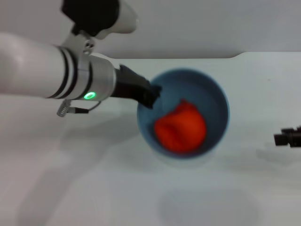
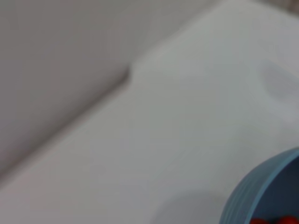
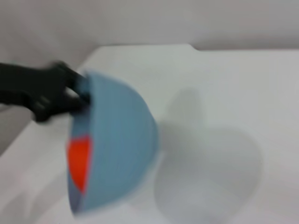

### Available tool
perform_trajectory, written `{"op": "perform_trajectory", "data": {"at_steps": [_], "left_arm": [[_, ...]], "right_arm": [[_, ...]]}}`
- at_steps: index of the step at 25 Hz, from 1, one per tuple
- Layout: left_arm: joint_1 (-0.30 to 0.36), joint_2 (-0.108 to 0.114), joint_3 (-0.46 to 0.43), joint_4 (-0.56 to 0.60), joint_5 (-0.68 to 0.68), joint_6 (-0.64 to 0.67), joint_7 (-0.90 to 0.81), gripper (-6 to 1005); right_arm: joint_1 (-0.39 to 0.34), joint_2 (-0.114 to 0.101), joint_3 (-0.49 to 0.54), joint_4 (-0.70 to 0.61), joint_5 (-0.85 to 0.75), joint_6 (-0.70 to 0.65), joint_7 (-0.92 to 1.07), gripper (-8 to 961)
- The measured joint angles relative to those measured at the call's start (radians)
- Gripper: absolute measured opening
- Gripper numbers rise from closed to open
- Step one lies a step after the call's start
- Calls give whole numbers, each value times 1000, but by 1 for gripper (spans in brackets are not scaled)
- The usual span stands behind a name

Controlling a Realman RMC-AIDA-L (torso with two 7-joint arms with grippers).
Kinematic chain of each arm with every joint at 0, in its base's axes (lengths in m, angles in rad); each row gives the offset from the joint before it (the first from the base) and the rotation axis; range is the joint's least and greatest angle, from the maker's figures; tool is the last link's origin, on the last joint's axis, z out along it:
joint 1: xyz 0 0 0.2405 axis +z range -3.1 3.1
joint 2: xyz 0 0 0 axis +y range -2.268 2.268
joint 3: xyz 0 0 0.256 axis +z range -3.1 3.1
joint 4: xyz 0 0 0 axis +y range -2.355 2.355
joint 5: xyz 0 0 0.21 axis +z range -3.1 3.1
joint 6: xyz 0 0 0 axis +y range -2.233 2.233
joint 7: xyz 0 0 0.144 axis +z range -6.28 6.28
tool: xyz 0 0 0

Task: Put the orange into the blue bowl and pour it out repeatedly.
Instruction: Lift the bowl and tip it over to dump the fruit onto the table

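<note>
Plainly, the left gripper (image 1: 153,95) was clamped on the near-left rim of the blue bowl (image 1: 214,99), its dark fingers pinching the wall from the side — a rim hold that left the mouth free, which suits a bowl meant to be tipped and emptied. In the right wrist view the same gripper (image 3: 77,95) showed at the bowl's upper edge, and the blue bowl (image 3: 121,149) hung lifted and tilted steeply, its opening turned sideways, its shadow lying apart from it on the white table (image 3: 224,84). That tilt read as a pour in hand, not a carry.

The orange (image 1: 181,127) sat inside the bowl against the lower part of the wall, where the slope would roll it; from the right wrist it showed as a red wedge (image 3: 78,161) just inside the lip, not yet out. A sliver of it also appeared with the bowl's ribbed outer wall (image 2: 254,196) in the left wrist view.

Farther out, the table (image 1: 94,188) lay bare beneath the bowl, so the fruit had room to land. The right gripper (image 1: 288,137) was moving above the table at the right, well apart from the bowl — not needed, I judged, since one arm was enough for the tipping; whether its fingers were parted or closed could not be told
</note>
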Motion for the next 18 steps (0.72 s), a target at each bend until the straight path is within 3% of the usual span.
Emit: {"op": "perform_trajectory", "data": {"at_steps": [4, 8, 12, 18], "left_arm": [[155, 2, 119, 115, 104, -242, 90, 0], [242, -1, 303, 125, 286, -476, 164, 0], [280, -4, 432, 76, 436, -715, 176, -1], [292, -7, 544, -72, 443, -1084, 349, -1]], "right_arm": [[-22, 6, 31, 0, -39, -1, 2, 449], [-32, 9, 48, 20, -48, 8, 2, 449], [-39, 10, 58, 28, -49, 10, 3, 448], [-44, 11, 92, 55, -50, 10, 5, 448]]}}
